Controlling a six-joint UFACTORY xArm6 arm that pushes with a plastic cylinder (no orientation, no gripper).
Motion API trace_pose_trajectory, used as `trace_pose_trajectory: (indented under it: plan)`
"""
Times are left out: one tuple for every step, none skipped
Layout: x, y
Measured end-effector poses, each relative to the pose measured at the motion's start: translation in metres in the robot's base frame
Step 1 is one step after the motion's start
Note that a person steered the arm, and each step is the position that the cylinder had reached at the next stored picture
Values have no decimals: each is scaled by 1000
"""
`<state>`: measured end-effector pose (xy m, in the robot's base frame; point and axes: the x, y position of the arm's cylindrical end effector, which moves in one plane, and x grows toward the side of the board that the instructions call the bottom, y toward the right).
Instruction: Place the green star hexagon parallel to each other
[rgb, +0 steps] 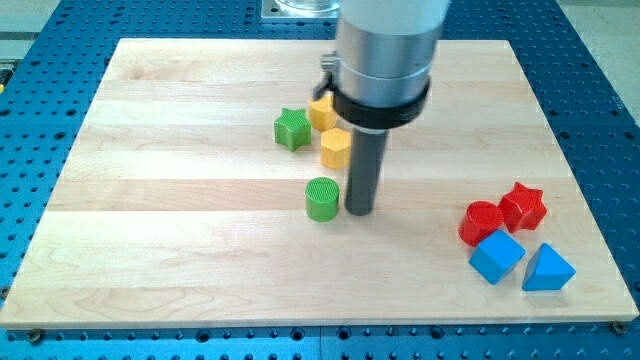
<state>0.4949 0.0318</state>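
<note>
- The green star (292, 129) sits in the upper middle of the wooden board (180, 230); its top face is ribbed and its points are short and blunt.
- Just to the star's right, touching or very nearly so, is a yellow block (321, 111) partly hidden behind the arm's housing (388, 55); I cannot make out its shape.
- Below that one, a yellow hexagon (336, 148) stands just off the star's lower right corner, close to it but apart.
- A green cylinder (322, 199), ribbed on top like the star, stands lower down, near the board's centre.
- My tip (360, 211) rests on the board just to the right of the green cylinder, with a thin sliver of wood between them, and below the yellow hexagon.
- I have no jaws to report: the arm ends in a plain dark rod.
- Towards the view's lower right lies a tight cluster: a red cylinder (482, 222), a red star (524, 206), a blue cube (497, 256) and a blue triangular block (547, 269), well apart from the star.
- The star has bare wood to the view's left and below it; the yellow blocks crowd its right side.
- The board's top edge is near the star, the left edge well off.
</note>
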Motion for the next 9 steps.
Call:
trace_pose_trajectory:
  plan:
    - [-1,-28]
    - [-14,-29]
    - [-45,-29]
    - [-79,-29]
    - [-79,-35]
    - [-79,-50]
    - [-79,-42]
    - [-79,-26]
    - [-79,-10]
